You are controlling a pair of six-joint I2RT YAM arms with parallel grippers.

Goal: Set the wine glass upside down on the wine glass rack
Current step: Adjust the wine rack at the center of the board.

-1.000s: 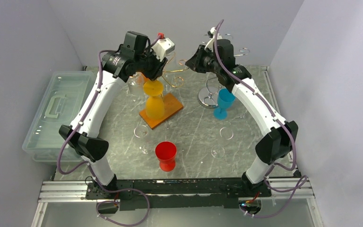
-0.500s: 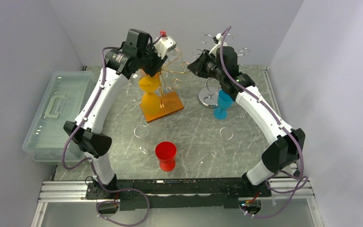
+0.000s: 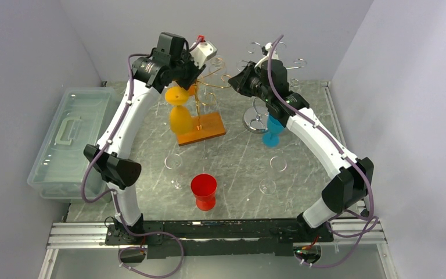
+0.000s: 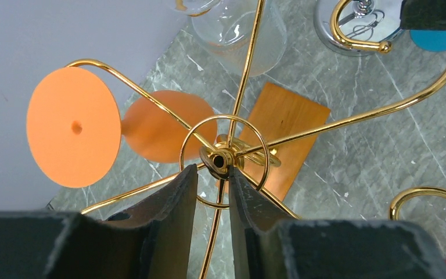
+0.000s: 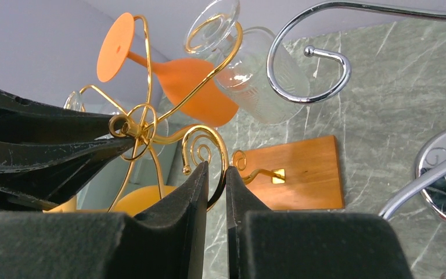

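The gold wire rack stands on a wooden base. An orange wine glass hangs upside down from one of its arms, foot up; it also shows in the left wrist view and in the right wrist view. A clear glass hangs on another arm. My left gripper is above the rack, shut on the top of its centre post. My right gripper is at the rack's right side, shut on a curled gold arm.
A silver rack stands right of the gold one, with a blue glass beside it. A red glass and several clear glasses stand on the near table. A clear plastic bin lies at the left.
The rack has turned and shifted a little, held by both grippers. A yellow glass has swung to the left and further back. The left arm has moved slightly back.
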